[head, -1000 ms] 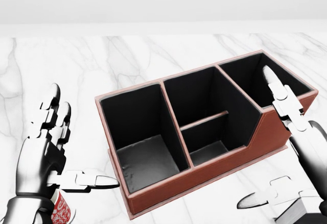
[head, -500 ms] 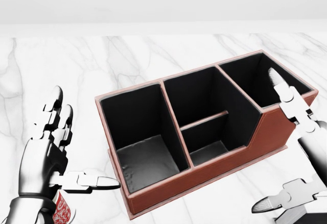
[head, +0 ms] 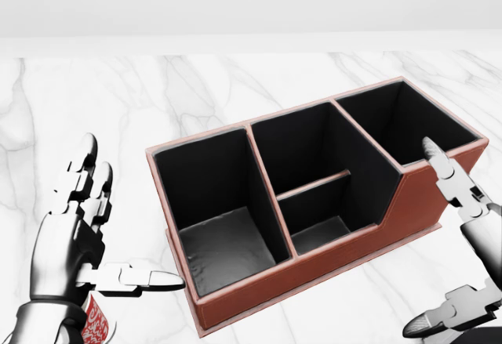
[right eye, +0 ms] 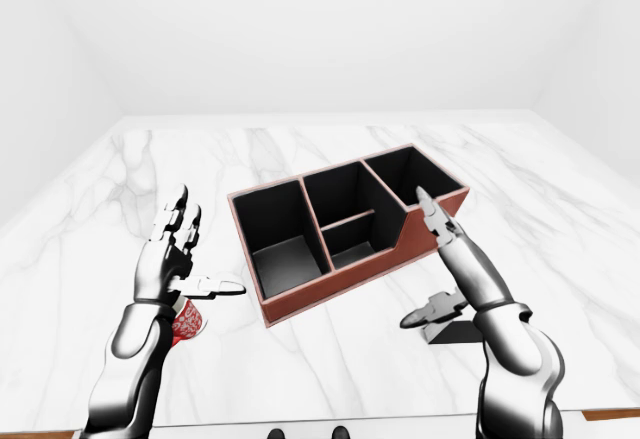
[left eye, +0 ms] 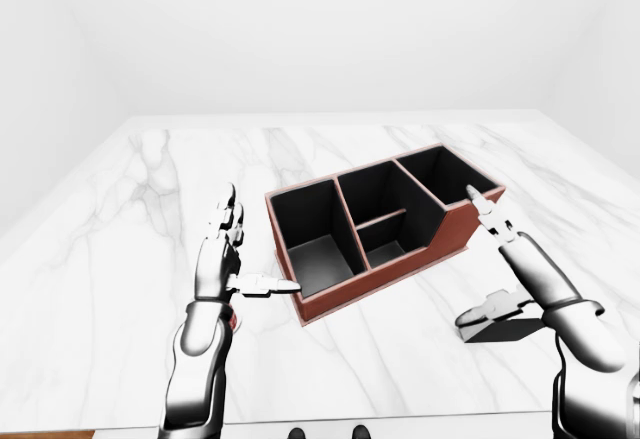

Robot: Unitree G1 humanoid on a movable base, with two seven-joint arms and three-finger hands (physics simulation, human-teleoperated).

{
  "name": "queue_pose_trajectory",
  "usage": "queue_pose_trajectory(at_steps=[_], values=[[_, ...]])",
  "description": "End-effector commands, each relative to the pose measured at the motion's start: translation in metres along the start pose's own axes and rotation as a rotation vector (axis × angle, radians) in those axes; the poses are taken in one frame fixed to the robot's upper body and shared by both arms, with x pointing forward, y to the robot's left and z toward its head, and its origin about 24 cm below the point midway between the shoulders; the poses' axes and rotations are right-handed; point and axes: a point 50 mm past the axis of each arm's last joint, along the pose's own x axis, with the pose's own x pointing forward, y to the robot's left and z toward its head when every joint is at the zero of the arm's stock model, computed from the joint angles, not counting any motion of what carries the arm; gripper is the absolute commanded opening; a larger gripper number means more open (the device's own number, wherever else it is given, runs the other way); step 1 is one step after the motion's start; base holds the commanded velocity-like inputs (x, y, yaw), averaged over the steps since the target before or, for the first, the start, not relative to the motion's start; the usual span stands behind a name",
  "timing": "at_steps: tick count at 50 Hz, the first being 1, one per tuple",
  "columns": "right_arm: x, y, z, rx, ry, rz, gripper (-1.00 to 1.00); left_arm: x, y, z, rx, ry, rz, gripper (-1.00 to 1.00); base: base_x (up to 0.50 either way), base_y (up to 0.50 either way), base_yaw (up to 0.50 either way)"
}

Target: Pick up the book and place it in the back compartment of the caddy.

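Right hand point(left eye: 505, 274) has dropped lower toward table's near edge; left hand point(head: 74, 230) unchanged. One book point(left eye: 497, 330), one caddy point(head: 314, 195), one red-patterned cup point(right eye: 184, 321). Book flat on table point(left eye: 120, 259), long axis across left-eye view, directly beneath right hand. Both hands wide, holding nothing.
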Motion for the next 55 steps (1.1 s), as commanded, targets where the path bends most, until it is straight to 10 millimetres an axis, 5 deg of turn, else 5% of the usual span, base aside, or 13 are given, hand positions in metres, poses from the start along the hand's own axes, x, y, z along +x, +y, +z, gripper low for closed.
queue_pose_trajectory(at_steps=[1,33,55], values=[[-0.002,0.003,-0.015,-0.004,0.077,0.034,1.0,0.001,0.0,-0.003,0.001,0.011,0.001,1.0,0.0,0.0,0.0],[-0.004,0.002,-0.051,-0.025,0.25,0.019,1.0,0.002,0.0,-0.007,0.001,0.031,0.001,1.0,0.0,0.0,0.0],[-0.003,-0.001,-0.058,-0.049,0.284,-0.013,1.0,0.001,-0.002,-0.009,0.002,0.036,-0.003,1.0,0.0,0.0,0.0]])
